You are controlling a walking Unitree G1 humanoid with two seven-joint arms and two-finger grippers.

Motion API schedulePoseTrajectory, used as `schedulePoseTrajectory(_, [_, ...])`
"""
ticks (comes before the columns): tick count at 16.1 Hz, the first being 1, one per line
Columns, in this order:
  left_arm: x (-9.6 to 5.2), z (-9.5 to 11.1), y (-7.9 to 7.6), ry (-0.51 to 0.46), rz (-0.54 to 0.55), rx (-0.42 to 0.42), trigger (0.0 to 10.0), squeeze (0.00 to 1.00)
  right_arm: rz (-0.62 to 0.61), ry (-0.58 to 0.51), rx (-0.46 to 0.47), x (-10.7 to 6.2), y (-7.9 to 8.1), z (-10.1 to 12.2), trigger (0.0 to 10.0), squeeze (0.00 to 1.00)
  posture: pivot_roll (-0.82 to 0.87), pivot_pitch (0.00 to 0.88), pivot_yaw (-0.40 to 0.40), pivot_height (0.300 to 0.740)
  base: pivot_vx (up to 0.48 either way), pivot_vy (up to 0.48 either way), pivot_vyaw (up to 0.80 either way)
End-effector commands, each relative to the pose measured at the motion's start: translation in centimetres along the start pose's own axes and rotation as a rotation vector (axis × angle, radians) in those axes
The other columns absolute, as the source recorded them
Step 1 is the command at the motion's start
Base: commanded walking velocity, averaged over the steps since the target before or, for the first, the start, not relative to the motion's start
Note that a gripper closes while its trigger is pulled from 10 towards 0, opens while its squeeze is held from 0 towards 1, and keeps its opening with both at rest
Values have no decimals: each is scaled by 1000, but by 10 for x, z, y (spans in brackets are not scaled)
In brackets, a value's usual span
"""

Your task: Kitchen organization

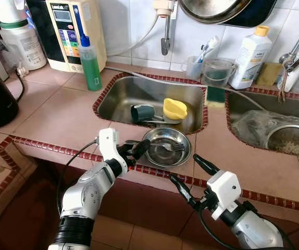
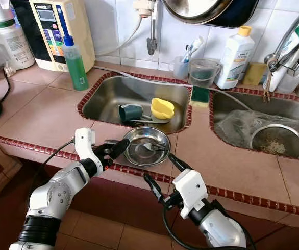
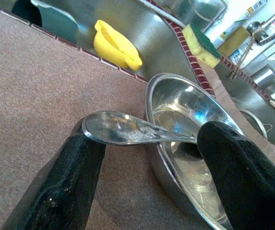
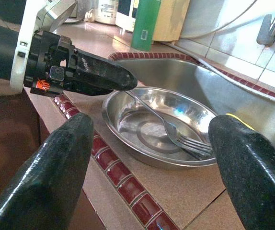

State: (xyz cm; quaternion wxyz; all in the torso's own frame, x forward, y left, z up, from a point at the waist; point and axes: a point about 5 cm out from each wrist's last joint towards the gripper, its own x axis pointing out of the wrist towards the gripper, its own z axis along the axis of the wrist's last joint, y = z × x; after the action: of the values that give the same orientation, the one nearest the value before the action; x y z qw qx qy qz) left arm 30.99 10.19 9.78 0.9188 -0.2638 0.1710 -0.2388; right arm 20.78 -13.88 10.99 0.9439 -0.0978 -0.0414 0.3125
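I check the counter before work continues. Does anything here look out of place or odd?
Yes. A steel bowl sits on the counter near the front edge, a fork lying inside with its handle over the rim between the left gripper fingers. In the sink, a teal cup lies tipped over.

Counter [image 1: 61, 117]: pinkish-tan tile, edged with dark red tiles;
Bowl [image 1: 166, 146]: shiny silver steel;
Fork [image 4: 176, 134]: silver;
Cup in sink [image 1: 174, 109]: yellow;
Mug in sink [image 1: 142, 112]: dark teal;
Soap bottle [image 1: 89, 63]: green, blue cap;
Sponge [image 1: 215, 96]: green over yellow;
Gripper fingers [image 3: 73, 182]: black;
Wall [image 1: 134, 21]: white tile
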Motion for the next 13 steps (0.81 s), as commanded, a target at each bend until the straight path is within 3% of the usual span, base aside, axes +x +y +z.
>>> schedulePoseTrajectory(1, [2, 3, -1, 1, -5, -14, 10000, 0, 7, -7, -11, 2, 1, 4, 10000, 0, -164, 0, 33, 740, 0, 0, 0])
schedulePoseTrajectory(13, [10, 2, -13, 9, -52, -68, 10000, 0, -15, -14, -16, 3, 0, 5, 10000, 0, -173, 0, 42, 740, 0, 0, 0])
